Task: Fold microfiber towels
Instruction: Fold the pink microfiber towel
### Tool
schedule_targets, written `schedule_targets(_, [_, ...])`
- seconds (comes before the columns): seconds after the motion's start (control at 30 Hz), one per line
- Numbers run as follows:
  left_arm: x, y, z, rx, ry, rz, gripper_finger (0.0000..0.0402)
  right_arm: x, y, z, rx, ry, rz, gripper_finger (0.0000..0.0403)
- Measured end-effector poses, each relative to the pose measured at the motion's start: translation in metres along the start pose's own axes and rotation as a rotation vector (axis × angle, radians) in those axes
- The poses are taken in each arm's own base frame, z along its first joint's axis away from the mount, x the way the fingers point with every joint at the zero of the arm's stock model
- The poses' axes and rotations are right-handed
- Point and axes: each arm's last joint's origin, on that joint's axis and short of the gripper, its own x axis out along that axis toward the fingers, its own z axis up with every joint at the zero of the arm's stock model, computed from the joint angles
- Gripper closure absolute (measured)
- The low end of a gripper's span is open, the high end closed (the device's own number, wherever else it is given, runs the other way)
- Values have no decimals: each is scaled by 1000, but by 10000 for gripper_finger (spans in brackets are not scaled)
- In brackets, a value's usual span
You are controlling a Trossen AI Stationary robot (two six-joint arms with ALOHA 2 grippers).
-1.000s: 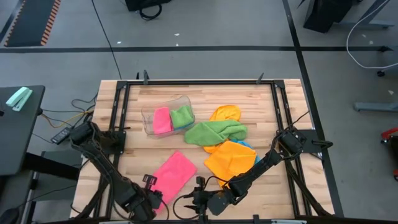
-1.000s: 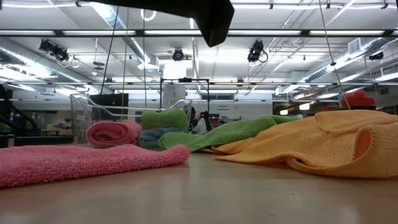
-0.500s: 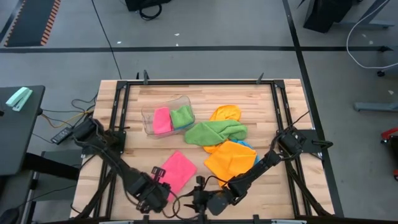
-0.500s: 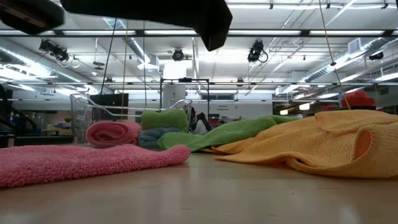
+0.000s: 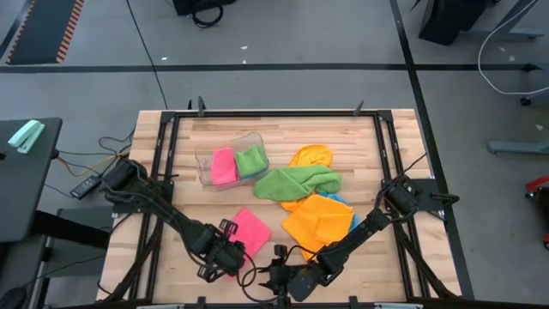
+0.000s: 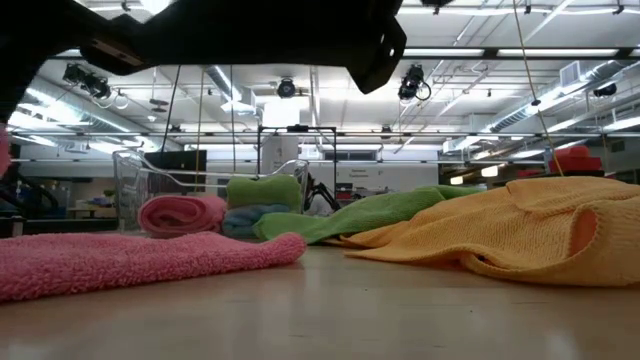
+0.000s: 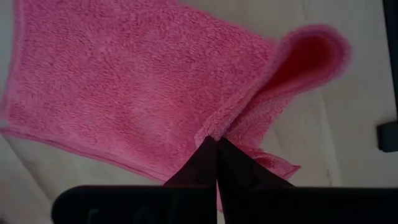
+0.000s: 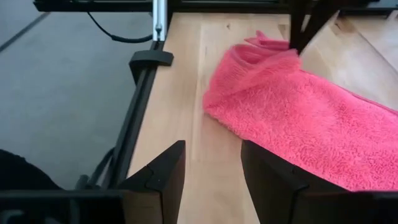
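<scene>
My left gripper (image 7: 216, 144) is pinching a lifted edge of the pink towel (image 5: 248, 232), jaws clamped tight on the fabric, near the table's (image 5: 360, 146) front edge. My right gripper (image 8: 211, 168) is hovering just beside it w/ jaws parted, holding nothing. Green towel (image 5: 298, 182) & orange towel (image 5: 317, 219) are lying mid-table; folded pink & green ones are sitting in the clear tub (image 5: 206, 167).
</scene>
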Motion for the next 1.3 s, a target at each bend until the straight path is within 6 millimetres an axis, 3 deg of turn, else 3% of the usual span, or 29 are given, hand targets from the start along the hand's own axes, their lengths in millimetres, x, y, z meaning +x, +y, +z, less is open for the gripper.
schedule_targets(0.23, [0,12,5,22,-20,4,397,-2,4,-1,-15,1,8,237])
schedule_targets(0.53, [22,21,11,45,31,17,396,-4,8,-3,-26,2,17,237])
schedule_targets(0.8, [24,31,13,32,32,22,389,-5,8,-3,-27,2,17,237])
schedule_targets(1.3, [39,35,16,53,60,26,381,-5,9,-3,-23,-5,18,237])
